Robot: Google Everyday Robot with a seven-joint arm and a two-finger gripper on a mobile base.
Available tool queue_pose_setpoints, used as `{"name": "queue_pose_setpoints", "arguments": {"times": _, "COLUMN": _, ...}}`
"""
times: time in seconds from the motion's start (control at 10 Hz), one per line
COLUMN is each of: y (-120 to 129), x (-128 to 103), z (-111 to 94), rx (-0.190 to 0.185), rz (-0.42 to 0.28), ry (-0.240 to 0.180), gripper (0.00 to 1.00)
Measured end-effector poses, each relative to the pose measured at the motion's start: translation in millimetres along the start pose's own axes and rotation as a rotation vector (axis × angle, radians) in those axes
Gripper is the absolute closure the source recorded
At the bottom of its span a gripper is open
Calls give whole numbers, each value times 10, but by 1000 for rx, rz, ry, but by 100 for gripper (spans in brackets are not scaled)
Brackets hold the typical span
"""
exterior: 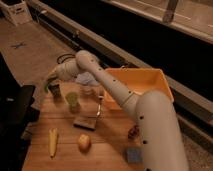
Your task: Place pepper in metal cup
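Note:
My gripper (50, 79) is at the far left of the wooden table (107, 150), right above the metal cup (54, 92), a small dark tumbler. It is shut on the pepper (46, 87), a slim green piece that hangs down from it at the cup's left rim. Most of the pepper is hidden by the gripper and the cup. My arm reaches in from the lower right across the table.
A light green cup (73, 100) and a clear glass jar (89, 92) stand right of the metal cup. An orange bin (142, 82) is at the back right. A sponge (84, 122), a yellow corn-like piece (52, 142), a round fruit (84, 143) and a blue block (133, 154) lie nearer the front.

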Motion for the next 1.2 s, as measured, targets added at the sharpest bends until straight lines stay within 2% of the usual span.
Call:
{"name": "queue_pose_setpoints", "arguments": {"times": 0.2, "y": 28, "x": 54, "z": 12, "rx": 18, "rz": 17, "ry": -5, "gripper": 100}}
{"name": "queue_pose_setpoints", "arguments": {"times": 0.6, "y": 59, "x": 124, "z": 88, "rx": 1, "rz": 53, "ry": 11, "gripper": 100}}
{"name": "queue_pose_setpoints", "arguments": {"times": 1.2, "y": 76, "x": 184, "z": 364, "rx": -61, "rz": 87, "ry": -9, "gripper": 100}}
